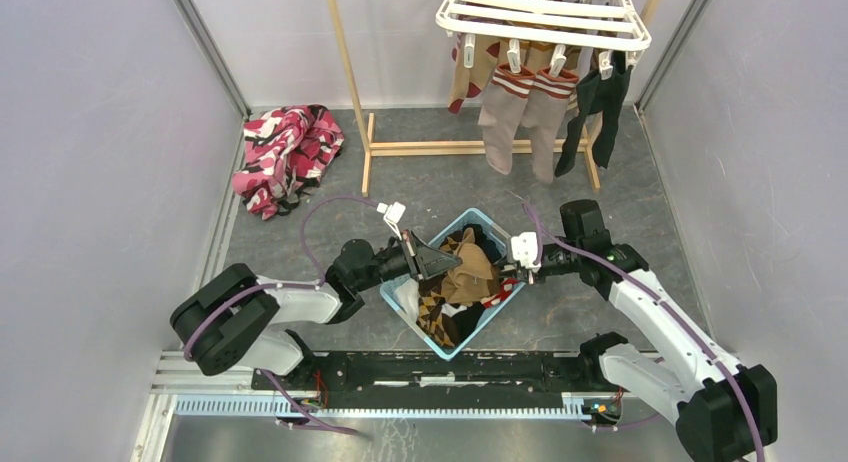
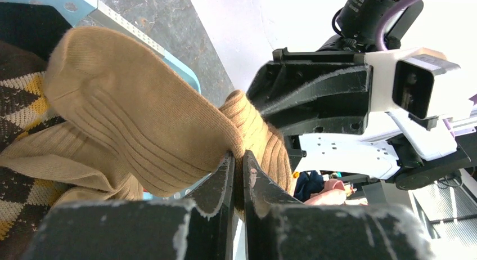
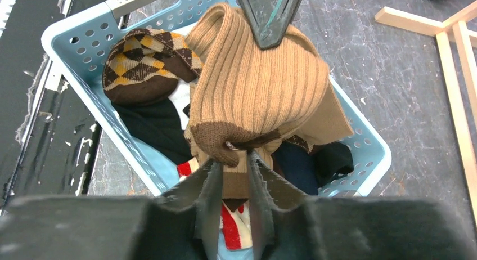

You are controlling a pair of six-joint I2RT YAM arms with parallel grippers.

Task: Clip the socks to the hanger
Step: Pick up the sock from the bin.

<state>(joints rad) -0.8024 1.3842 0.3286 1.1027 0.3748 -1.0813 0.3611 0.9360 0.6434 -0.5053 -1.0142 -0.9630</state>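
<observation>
Sock (image 3: 259, 85) of ribbed tan knit, bunched.

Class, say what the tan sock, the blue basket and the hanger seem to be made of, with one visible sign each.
The tan sock: knitted fabric, matte; ribbing and fuzz show, fibre unclear. The blue basket: rigid moulded plastic, smooth; rows of round holes. The hanger: likely white plastic, smooth; thin uniform bars.

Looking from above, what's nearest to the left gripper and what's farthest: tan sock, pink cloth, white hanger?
1. Tan sock, held in the left gripper, over the basket.
2. Pink cloth, back left on the table.
3. White hanger, far back, to the right.
</observation>
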